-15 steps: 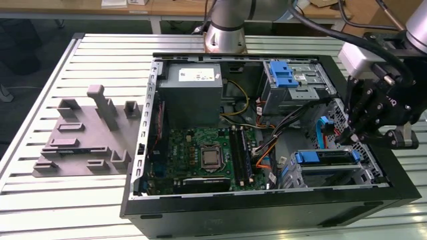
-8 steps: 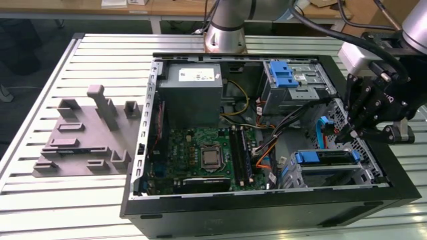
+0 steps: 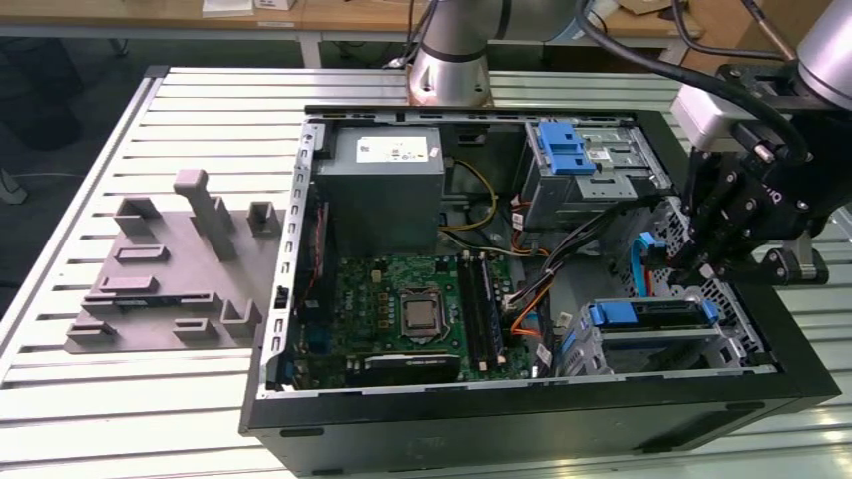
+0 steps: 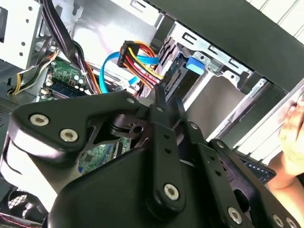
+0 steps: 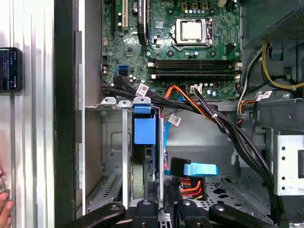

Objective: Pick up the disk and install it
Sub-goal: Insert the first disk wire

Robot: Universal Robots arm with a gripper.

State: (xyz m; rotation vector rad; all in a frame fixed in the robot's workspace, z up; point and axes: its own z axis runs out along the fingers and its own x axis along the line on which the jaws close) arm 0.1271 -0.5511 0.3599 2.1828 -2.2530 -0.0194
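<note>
Here the flat silver hard drive in its blue plastic carrier frame (image 3: 645, 313) is sitting on edge in the grey sheet-metal drive bay (image 3: 725, 344), at the corner of the open black desktop computer case (image 3: 533, 424) on the exterior view's right. In the first wrist view the disk (image 5: 144, 130) is showing mostly its blue carrier end and one thin edge between the bay's rails. In the second wrist view its blue tab (image 4: 194, 64) is peeking out beside the bay's wall.

The black gripper (image 3: 695, 267) is hanging just above that bay, close over the disk's upper edge. In both wrist views its tip ( (image 5: 164, 209), (image 4: 167, 107)) is lining up with the drive, but whether it is spread, pressed together or pinching the carrier cannot be told, and contact is not clear either.

By its look the drive is probably handling as a dense, rigid slab: fairly heavy, unbending, with smooth metal faces that could be slippery. Its insides are likely shock-sensitive, so knocks are worth avoiding. The plastic carrier's long edges are offering the surer hold.

A bundle of orange, red and black cables (image 5: 209, 114) is running just beside the bay. A person's hand (image 4: 292, 128) is resting near the case's outer wall.
</note>
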